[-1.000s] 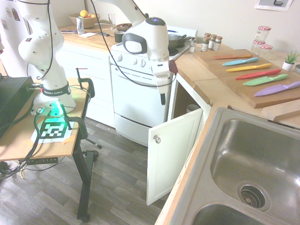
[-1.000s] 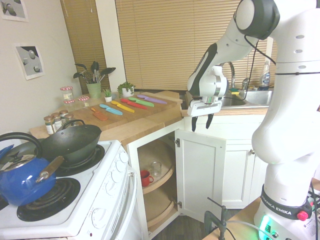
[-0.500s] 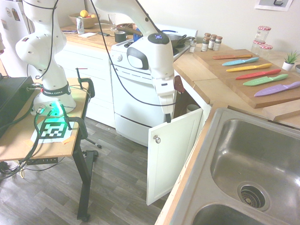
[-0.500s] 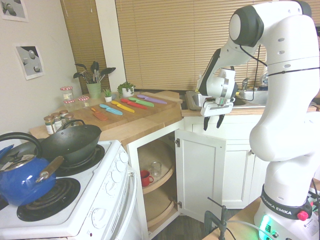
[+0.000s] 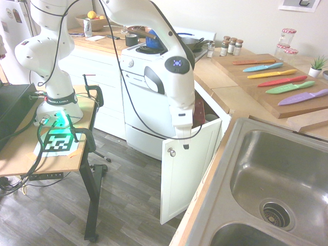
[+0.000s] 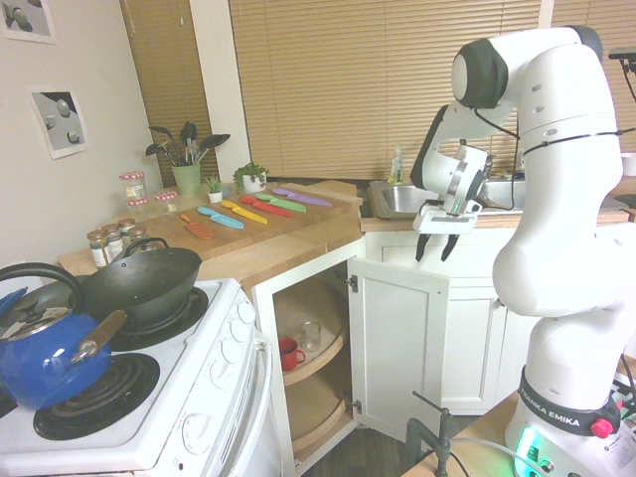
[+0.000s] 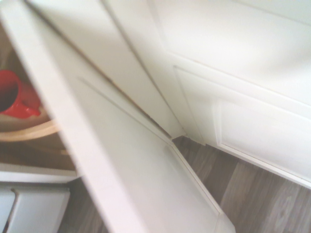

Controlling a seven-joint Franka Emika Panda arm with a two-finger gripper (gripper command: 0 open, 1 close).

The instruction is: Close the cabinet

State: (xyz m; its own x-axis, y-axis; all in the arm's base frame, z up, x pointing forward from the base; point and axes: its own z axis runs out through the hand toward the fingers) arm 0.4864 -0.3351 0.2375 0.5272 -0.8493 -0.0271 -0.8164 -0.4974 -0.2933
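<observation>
The cabinet stands open under the wood countertop (image 5: 233, 97). Its white panelled door (image 5: 187, 169) (image 6: 397, 343) swings out into the room, with a small round silver knob (image 5: 171, 152) near the top corner. My gripper (image 5: 183, 139) (image 6: 435, 248) hangs beside the door, on its outer side, near its free end, fingers pointing down. It is open with nothing between the fingers. Inside the cabinet, round wooden shelves hold a red cup (image 6: 288, 353) (image 7: 14, 97) and a glass (image 6: 310, 336). The wrist view looks down along the door's top edge (image 7: 87, 145) to the floor.
A white oven (image 5: 146, 102) stands beside the cabinet, with a wok (image 6: 149, 283) and a blue kettle (image 6: 40, 358) on top. Coloured knives lie on a cutting board (image 5: 256, 84). A steel sink (image 5: 241, 179) is on the other side, with another white cabinet door (image 6: 477, 333) below it.
The gripper has come down and moved across the door's top edge to its outer side, from above the cabinet opening. It stayed open. The door has not moved.
</observation>
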